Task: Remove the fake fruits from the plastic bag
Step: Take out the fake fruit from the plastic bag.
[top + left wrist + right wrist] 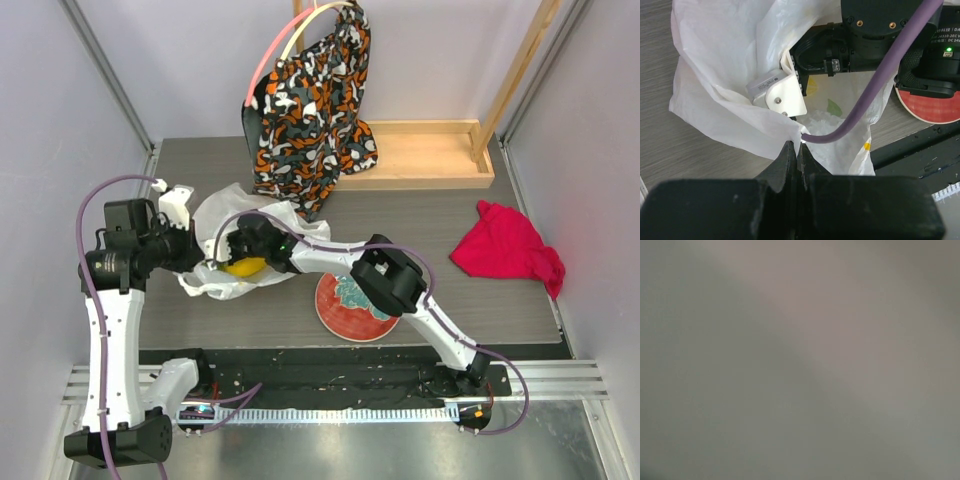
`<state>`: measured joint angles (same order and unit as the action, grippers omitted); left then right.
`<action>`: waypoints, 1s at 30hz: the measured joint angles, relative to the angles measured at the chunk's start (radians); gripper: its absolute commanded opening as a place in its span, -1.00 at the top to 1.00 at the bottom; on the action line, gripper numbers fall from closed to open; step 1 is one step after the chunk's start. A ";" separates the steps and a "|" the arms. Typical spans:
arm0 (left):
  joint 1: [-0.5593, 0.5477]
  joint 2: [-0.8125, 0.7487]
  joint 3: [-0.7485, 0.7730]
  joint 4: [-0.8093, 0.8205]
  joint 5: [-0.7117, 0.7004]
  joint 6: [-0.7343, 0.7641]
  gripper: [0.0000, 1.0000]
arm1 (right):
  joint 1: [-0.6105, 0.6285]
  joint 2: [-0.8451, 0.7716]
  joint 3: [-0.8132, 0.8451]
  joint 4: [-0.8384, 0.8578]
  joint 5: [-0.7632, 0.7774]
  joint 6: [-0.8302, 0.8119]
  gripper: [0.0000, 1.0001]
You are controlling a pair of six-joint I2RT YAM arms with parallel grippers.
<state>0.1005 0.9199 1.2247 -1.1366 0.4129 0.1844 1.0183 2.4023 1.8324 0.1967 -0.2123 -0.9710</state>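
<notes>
Left gripper [798, 149]: jaws pressed together on a fold of the large, thin, translucent white plastic bag [725, 70], with the film pinched right at the fingertips.
Right gripper [233, 247]: reaches into the bag's mouth from the right. Its fingers are buried in the film, so it cannot be told whether its jaws are open or closed.
Right wrist view: a grey-pink blur with nothing readable.
Bag position: crumpled on the grey table [450, 215], spreading ahead of the left jaws and wrapping around the right gripper.
Fake fruits: a glossy yellow plastic toy fruit [246, 266] lies inside the bag, just beside the right gripper on its near side, between the two grippers. Small green and yellow patches [834, 107] show through the film ahead of the left jaws. Which fruits they are cannot be told.
Purple cable [860, 105]: arcs across just ahead of the left fingertips, touching the bag's edge.
Round red-and-teal floral plate [338, 314]: sits to the right of the right gripper, on its near side, partly under that arm's forearm and well apart from the left jaws.
Orange-black-white patterned cloth bag [315, 100]: hangs beyond both grippers, over a shallow wooden tray [425, 155].
Crumpled red cloth [505, 250]: far to the right of both grippers.
</notes>
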 measured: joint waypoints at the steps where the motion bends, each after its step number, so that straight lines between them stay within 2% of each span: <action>1: 0.000 0.000 0.000 0.000 0.000 -0.002 1.00 | 0.002 0.000 -0.002 0.005 0.018 -0.002 0.77; 3: 0.000 0.000 0.000 0.002 0.000 -0.005 1.00 | 0.006 0.000 -0.002 0.006 0.037 -0.009 0.95; 4: 0.000 0.000 0.000 0.003 0.000 -0.008 1.00 | 0.006 -0.001 -0.002 0.004 0.045 -0.008 0.98; 7: 0.000 0.000 0.000 0.017 0.004 -0.023 1.00 | 0.007 -0.022 -0.013 -0.034 0.059 0.006 0.97; 12: 0.000 -0.002 -0.010 0.070 0.005 -0.036 1.00 | 0.004 -0.184 -0.090 -0.183 0.039 0.096 0.97; 16: 0.000 -0.002 -0.034 0.109 -0.014 -0.042 1.00 | -0.014 -0.354 -0.102 -0.277 -0.030 0.261 0.97; 20: 0.000 0.007 -0.050 0.141 -0.028 -0.045 1.00 | -0.034 -0.523 -0.102 -0.293 -0.137 0.492 0.97; 30: 0.000 0.140 -0.038 0.191 -0.047 -0.046 1.00 | -0.086 -0.750 -0.213 -0.104 -0.272 1.054 0.98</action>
<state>0.1005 1.0603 1.1866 -0.9459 0.3664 0.1387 0.9321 1.6527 1.6196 0.0925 -0.4839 0.0834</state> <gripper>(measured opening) 0.016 0.047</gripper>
